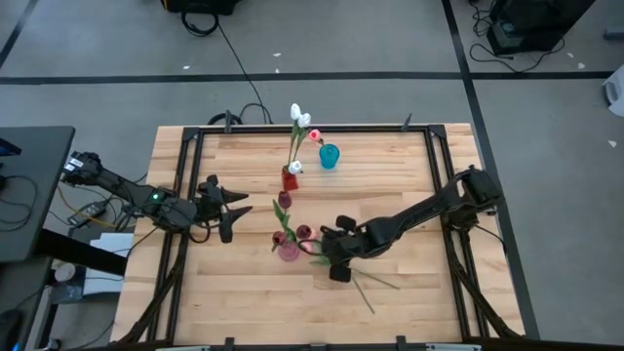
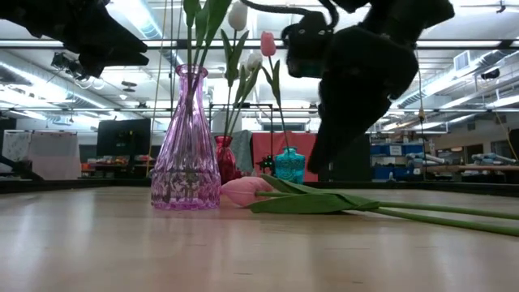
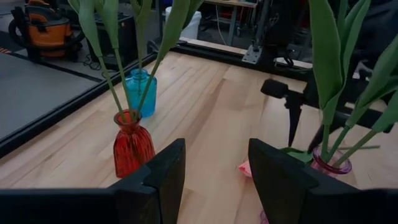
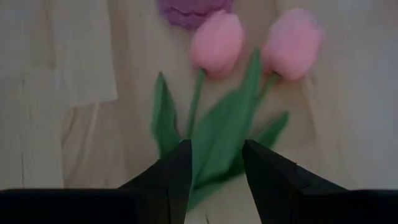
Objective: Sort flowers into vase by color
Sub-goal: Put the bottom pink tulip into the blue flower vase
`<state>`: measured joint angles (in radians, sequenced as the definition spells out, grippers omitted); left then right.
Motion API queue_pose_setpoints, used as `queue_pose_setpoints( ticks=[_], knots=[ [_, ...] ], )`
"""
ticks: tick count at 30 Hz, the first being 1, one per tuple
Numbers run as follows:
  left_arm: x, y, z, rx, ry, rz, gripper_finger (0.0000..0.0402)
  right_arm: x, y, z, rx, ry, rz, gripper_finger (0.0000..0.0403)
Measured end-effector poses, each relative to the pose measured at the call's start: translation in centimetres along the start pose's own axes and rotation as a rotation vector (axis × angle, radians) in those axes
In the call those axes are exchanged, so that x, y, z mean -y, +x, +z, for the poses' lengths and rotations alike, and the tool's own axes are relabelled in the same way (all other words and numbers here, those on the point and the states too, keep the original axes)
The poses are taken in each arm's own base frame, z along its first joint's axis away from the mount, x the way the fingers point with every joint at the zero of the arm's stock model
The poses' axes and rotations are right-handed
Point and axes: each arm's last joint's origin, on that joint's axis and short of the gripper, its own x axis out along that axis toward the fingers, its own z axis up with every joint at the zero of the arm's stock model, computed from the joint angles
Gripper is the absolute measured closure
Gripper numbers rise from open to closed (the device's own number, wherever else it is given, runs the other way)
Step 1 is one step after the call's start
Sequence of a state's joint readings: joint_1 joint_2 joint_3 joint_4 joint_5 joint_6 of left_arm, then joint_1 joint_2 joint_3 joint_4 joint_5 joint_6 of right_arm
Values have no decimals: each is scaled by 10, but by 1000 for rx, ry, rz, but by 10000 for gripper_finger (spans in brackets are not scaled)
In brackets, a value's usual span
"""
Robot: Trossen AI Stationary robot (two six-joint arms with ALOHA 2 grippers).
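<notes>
Two pink tulips (image 4: 216, 43) (image 4: 292, 43) lie flat on the table beside the purple vase (image 2: 185, 146), their stems (image 1: 366, 283) running toward the near edge. That vase holds maroon tulips (image 1: 284, 201). My right gripper (image 4: 216, 168) hangs open just above the pink tulips' leaves (image 4: 217, 143), fingers pointing down, one on each side of the leaves. A red vase (image 1: 291, 178) holds white tulips (image 1: 299, 117). A blue vase (image 1: 330, 156) holds one pink tulip (image 1: 315, 135). My left gripper (image 1: 237, 214) waits open to the left of the vases, above the table.
The three vases stand in a loose line from the middle of the table toward its far edge. Tall leaves (image 3: 326, 56) rise from the purple vase close to my right arm (image 1: 419, 214). A black frame rail (image 1: 312, 130) borders the table. Bare wood lies near and right.
</notes>
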<state>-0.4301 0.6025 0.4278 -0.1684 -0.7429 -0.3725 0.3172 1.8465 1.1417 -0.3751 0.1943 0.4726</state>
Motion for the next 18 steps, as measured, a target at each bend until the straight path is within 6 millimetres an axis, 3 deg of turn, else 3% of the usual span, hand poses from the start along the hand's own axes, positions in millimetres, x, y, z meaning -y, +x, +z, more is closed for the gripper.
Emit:
queue_pose_setpoints(
  ticks=[9, 18],
  knots=[
    [1, 0, 0, -13, 22, -37, 220, -21, -5, 5, 22, -120, 54, 195],
    [2, 1, 0, -7, 18, -38, 220, -29, 13, -1, 77, -198, -54, 200]
  ],
)
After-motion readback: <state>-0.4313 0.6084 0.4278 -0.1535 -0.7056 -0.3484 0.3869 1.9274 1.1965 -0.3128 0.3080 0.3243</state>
